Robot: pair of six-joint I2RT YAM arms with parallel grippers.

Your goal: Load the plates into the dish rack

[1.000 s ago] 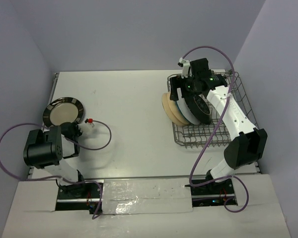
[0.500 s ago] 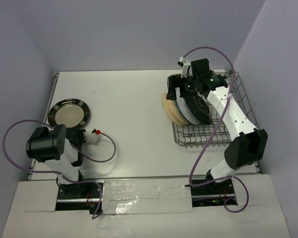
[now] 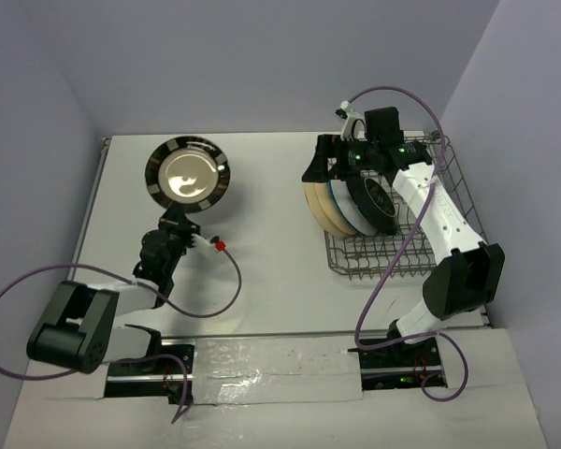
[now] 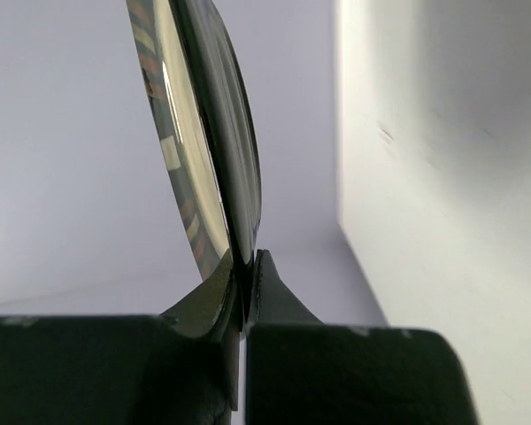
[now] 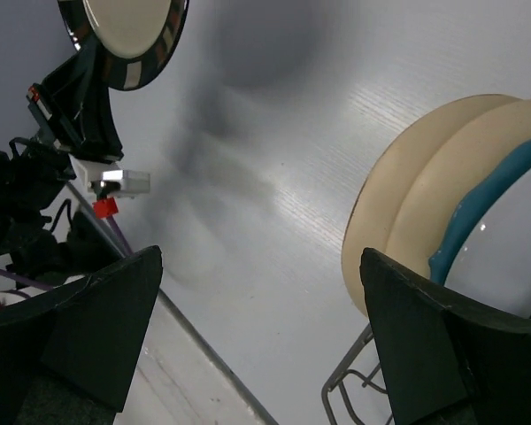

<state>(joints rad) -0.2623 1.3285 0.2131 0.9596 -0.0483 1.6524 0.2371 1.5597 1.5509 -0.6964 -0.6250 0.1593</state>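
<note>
Above the white table, between lilac walls, the left gripper pinches a striped plate by its rim, nearly level in the air. The right gripper gapes wide over the plates standing in the rack.

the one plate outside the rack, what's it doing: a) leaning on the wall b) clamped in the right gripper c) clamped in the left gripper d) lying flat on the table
c: the left gripper is shut on the rim of the plate, while the right gripper stands open by the rack.
</note>
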